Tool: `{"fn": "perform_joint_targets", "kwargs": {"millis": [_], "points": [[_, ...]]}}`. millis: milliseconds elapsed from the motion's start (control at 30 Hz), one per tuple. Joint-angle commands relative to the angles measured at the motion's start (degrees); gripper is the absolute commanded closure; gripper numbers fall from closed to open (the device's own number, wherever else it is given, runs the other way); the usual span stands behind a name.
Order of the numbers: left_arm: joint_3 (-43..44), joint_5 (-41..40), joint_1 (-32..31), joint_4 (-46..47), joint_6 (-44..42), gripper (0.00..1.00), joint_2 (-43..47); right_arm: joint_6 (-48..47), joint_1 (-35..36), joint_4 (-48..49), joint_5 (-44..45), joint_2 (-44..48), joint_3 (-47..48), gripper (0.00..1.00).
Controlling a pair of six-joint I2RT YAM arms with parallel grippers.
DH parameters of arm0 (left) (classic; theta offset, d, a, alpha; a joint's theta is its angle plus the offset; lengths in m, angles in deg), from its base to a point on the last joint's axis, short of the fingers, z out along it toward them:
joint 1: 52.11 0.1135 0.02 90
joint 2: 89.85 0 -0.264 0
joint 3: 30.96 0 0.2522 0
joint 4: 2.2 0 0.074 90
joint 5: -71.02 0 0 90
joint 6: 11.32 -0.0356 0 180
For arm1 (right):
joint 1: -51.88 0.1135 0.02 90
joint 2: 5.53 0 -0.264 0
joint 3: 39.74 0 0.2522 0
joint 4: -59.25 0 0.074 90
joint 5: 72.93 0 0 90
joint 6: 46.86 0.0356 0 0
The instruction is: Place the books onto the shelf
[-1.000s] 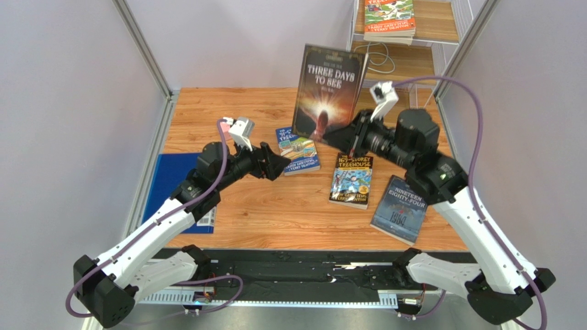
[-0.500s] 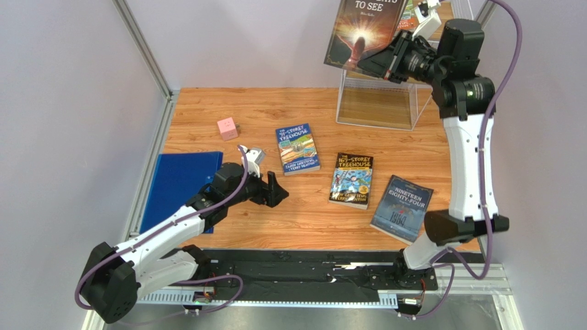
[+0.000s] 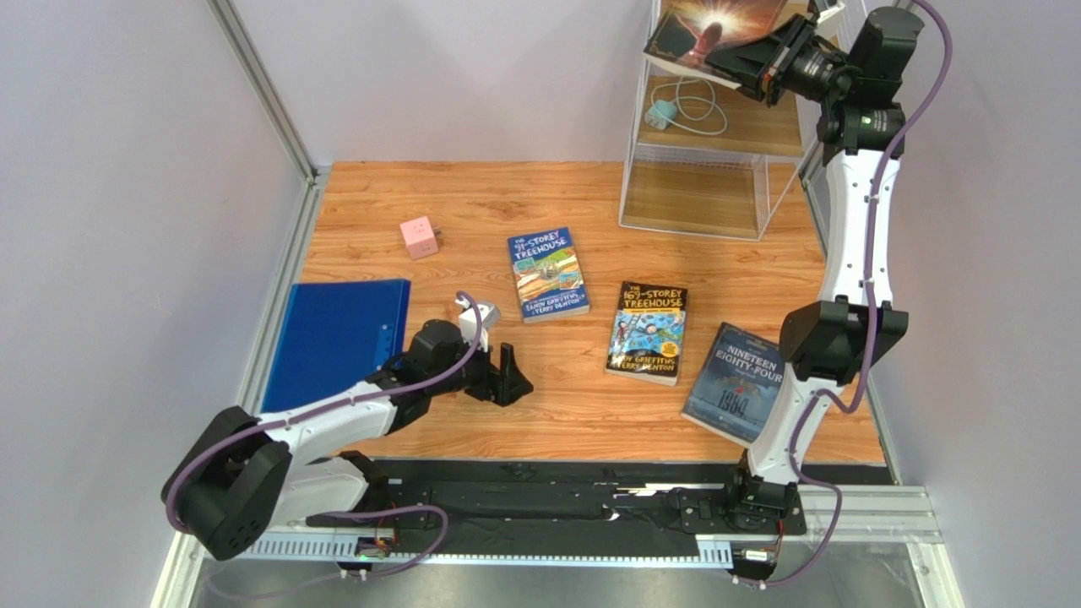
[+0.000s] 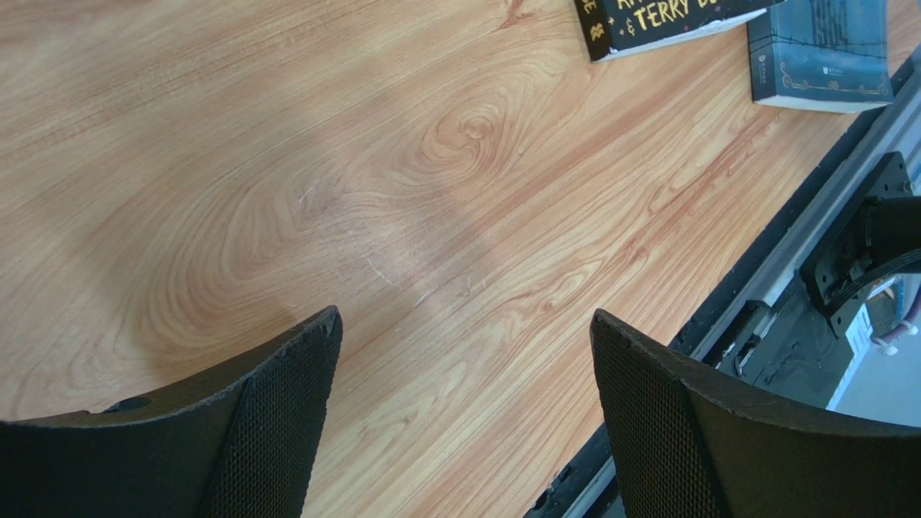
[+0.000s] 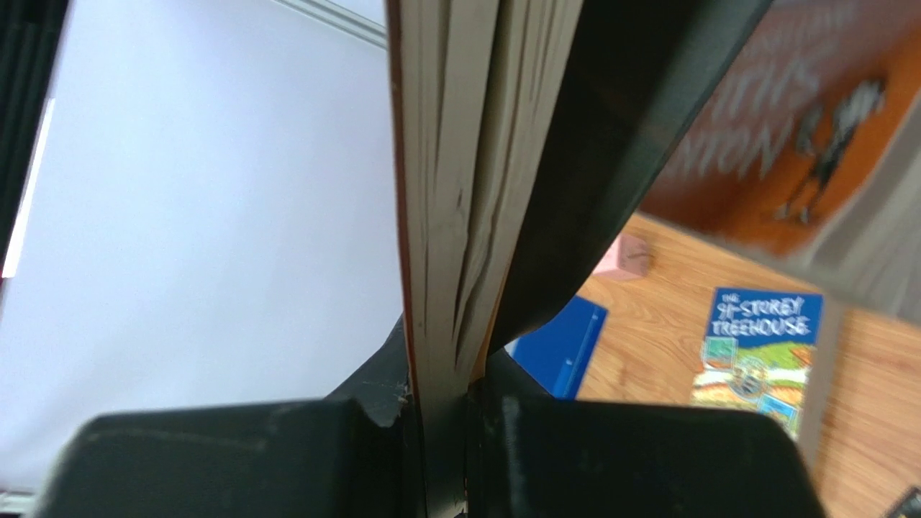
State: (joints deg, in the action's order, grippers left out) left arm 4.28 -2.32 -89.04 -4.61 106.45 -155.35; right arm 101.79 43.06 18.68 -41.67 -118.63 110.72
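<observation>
My right gripper [image 3: 749,57] is raised high at the back right, shut on the dark "Three Days to See" book [image 3: 706,25]. It holds that book beside the top of the white wire shelf [image 3: 695,199]. In the right wrist view the book's page edge [image 5: 449,216] stands clamped between the fingers of the right gripper [image 5: 443,401], and an orange cover [image 5: 800,140] lies just beyond. Three books lie flat on the table: a blue Treehouse [image 3: 548,272], a black Treehouse [image 3: 648,332] and the grey-blue Nineteen Eighty-Four [image 3: 740,384]. My left gripper [image 3: 510,376] [image 4: 465,324] hangs open over bare wood.
A blue flat folder [image 3: 336,342] lies at the table's left edge. A small pink cube [image 3: 419,236] sits behind it. A white cable and plug [image 3: 679,112] rest on the shelf's middle board. The black rail [image 4: 822,270] runs along the near edge, close to my left gripper.
My right arm has swung the dark book from above the table's middle up and back to the shelf's top. My left arm has drawn back toward the near edge, still open.
</observation>
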Motion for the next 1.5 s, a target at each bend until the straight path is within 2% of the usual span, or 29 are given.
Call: {"fn": "perform_joint_targets", "kwargs": {"millis": [0, 33, 200, 500, 633, 733, 867, 1000, 1100, 1133, 1200, 1333, 1467], "points": [[1.1, 2.3, -0.6, 5.8, 0.0, 0.11, -2.1, 15.7, -0.7, 18.4, -7.2, -1.9, 8.3, 0.99], [1.2, 2.4, -0.7, 5.9, 0.1, 0.11, -2.4, 17.5, -0.8, 19.9, -7.4, -2.4, 8.3, 0.95], [1.5, 3.0, -0.9, 6.6, 0.3, 0.13, -3.9, 22.6, -1.6, 21.9, -8.6, -5.1, 8.2, 0.95], [0.6, 2.8, -1.1, 7.3, 0.5, 0.14, -3.6, 21.3, -3.3, 18.6, -6.5, -4.7, 7.3, 0.92], [0.2, 2.8, -1.2, 7.8, 0.8, 0.14, -3.4, 19.7, -3.4, 15.5, -6.5, -4.7, 6.6, 0.87], [0.2, 2.8, -1.1, 7.9, 0.8, 0.14, -3.4, 18.2, -3.6, 13.3, -6.6, -4.3, 4.7, 0.91], [0.2, 2.7, -1.2, 8.0, 0.8, 0.15, -3.5, 15.4, -3.6, 9.5, -6.8, -4.2, 3.7, 0.90], [0.2, 2.8, -1.2, 8.1, 0.8, 0.15, -3.6, 11.8, -3.4, 6.1, -6.6, -3.9, 3.3, 0.81], [0.1, 2.8, -1.2, 8.2, 0.9, 0.15, -3.7, 10.0, -3.5, 4.2, -6.4, -3.8, 3.0, 0.67], [0.1, 2.8, -1.2, 8.2, 0.9, 0.15, -3.7, 9.6, -3.5, 3.5, -6.5, -3.6, 3.0, 0.50], [0.1, 2.8, -1.2, 8.2, 0.9, 0.16, -3.6, 8.3, -3.5, 1.9, -6.1, -3.5, 3.0, 0.41], [0.1, 2.8, -1.2, 8.4, 0.8, 0.16, -3.7, 6.0, -3.4, 0.1, -5.6, -2.1, 1.5, 0.35], [-0.3, 2.7, -1.4, 8.7, 0.9, 0.16, -3.3, 2.4, -3.3, -2.7, -4.5, 0.2, -1.0, 0.34]]}}
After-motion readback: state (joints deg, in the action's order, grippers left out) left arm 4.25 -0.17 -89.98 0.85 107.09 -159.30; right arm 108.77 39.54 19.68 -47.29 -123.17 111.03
